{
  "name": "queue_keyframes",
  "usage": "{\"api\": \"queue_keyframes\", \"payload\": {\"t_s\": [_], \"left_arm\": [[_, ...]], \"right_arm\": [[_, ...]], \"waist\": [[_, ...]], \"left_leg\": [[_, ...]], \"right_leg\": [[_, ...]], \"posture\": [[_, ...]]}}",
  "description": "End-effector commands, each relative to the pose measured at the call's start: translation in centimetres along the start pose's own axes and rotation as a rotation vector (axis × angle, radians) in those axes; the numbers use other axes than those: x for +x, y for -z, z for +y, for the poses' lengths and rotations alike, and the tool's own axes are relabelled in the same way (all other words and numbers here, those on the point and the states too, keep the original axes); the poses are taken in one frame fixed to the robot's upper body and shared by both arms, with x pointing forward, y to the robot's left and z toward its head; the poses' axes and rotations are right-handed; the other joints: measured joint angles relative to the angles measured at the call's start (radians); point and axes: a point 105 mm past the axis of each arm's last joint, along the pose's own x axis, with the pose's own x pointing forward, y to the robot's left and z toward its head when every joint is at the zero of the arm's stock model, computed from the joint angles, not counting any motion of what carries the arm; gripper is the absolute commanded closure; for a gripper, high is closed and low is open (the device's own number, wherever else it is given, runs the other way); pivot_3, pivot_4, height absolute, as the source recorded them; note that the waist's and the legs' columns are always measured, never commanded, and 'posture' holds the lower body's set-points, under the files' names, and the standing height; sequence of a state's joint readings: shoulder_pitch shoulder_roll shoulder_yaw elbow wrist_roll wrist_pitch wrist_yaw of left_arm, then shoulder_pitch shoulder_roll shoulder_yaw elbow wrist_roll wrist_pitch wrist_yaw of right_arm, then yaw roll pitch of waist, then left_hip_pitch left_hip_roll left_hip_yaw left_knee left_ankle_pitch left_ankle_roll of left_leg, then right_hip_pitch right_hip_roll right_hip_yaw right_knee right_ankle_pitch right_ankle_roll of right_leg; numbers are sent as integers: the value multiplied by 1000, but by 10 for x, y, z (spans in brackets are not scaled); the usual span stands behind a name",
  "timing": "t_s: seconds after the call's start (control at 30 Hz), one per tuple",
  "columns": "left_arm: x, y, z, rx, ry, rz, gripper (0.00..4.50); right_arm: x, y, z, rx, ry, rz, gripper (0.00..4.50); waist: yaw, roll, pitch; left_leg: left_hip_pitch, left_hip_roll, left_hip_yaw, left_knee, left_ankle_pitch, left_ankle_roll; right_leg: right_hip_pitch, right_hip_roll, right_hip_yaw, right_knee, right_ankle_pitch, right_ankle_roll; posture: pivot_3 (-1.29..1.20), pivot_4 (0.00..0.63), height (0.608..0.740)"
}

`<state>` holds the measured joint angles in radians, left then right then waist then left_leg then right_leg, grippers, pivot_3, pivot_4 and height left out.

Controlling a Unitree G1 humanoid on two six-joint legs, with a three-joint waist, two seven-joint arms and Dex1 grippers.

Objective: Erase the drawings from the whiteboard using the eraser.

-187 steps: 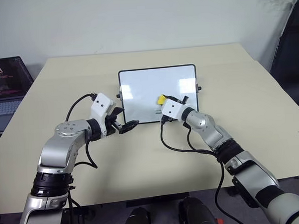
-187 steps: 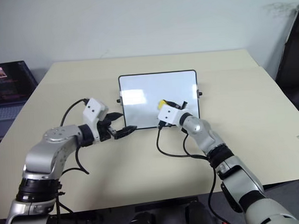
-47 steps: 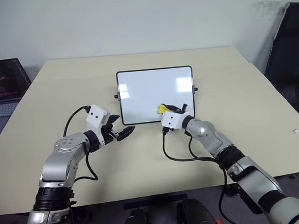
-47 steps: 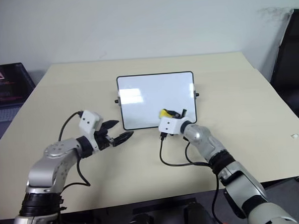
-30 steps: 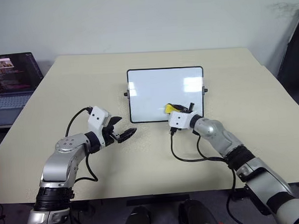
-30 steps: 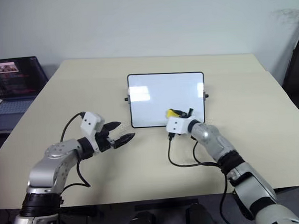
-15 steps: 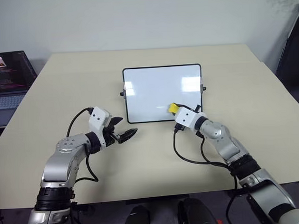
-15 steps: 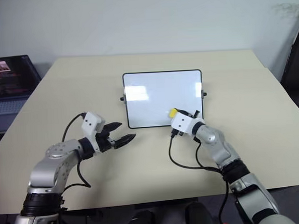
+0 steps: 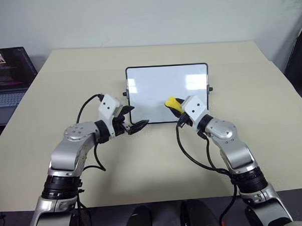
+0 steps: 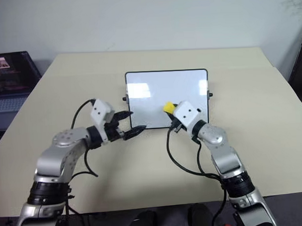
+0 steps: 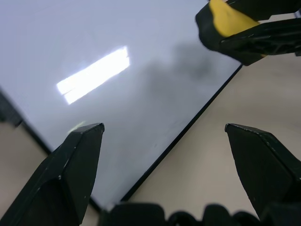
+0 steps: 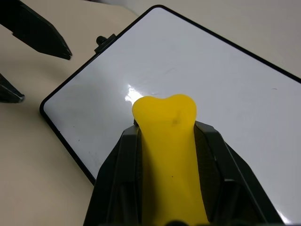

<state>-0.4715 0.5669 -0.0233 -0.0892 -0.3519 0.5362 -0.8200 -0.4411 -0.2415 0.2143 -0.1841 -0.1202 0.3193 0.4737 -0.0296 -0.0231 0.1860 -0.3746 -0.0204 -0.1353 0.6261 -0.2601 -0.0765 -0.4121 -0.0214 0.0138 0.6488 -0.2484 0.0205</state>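
The right gripper (image 9: pixel 176 105) (jaws clamped on the small yellow eraser (image 9: pixel 171 103)) hovers over the glossy black-framed whiteboard (image 9: pixel 155 88), while the left gripper (image 9: pixel 137 126) reaches in, jaws apart.

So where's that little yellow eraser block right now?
The small yellow eraser block is clamped in the right gripper, over the near right part of the glossy white board.

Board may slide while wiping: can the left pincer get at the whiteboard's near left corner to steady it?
Probably yes. The left pincer is open beside the whiteboard at that corner, with nothing between; the eraser is off to the right.
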Motion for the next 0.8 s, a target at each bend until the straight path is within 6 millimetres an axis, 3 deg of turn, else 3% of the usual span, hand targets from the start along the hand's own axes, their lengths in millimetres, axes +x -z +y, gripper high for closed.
{"api": "queue_keyframes", "payload": {"t_s": [0.03, 0.23, 0.33, 0.47, 0.63, 0.8], "left_arm": [[9, -22, -12, 81, 84, -39, 0], [22, -26, -27, 148, 213, -33, 0], [31, -24, -46, 211, 337, -21, 0], [42, -22, -59, 281, 424, -19, 0], [54, -20, -72, 321, 494, -29, 0], [56, -21, -77, 330, 518, -32, 0]], "right_arm": [[-15, -15, -11, 1, 59, -32, 3335], [-58, 4, -31, 56, 198, 96, 3335], [-95, 33, -51, 165, 345, 237, 3335], [-121, 60, -60, 284, 457, 355, 3335], [-131, 79, -68, 438, 550, 408, 3335], [-132, 86, -68, 464, 536, 443, 3335]], "waist": [[0, 0, 0], [1, 0, 0], [4, 0, 0], [1, 0, 0], [-6, 1, 0], [-3, 1, 0]], "left_leg": [[0, 0, 0, 0, 0, 0], [-1, -1, 0, 0, 0, 0], [-1, -1, 0, 0, 0, 0], [-1, -1, 1, 1, 0, 1], [1, 0, 4, 1, 0, 1], [3, -1, 6, 2, -1, 2]], "right_leg": [[0, 0, 0, 0, 0, 0], [0, 1, 0, 0, 0, 1], [0, 1, 0, 0, -1, 1], [0, 1, 0, 0, -1, 2], [0, 2, 0, 3, -3, 6], [0, 1, 2, 7, -4, 6]], "posture": [[0, 150, 740], [0, 150, 740], [0, 150, 740], [0, 150, 740], [0, 150, 740], [0, 150, 740]]}}
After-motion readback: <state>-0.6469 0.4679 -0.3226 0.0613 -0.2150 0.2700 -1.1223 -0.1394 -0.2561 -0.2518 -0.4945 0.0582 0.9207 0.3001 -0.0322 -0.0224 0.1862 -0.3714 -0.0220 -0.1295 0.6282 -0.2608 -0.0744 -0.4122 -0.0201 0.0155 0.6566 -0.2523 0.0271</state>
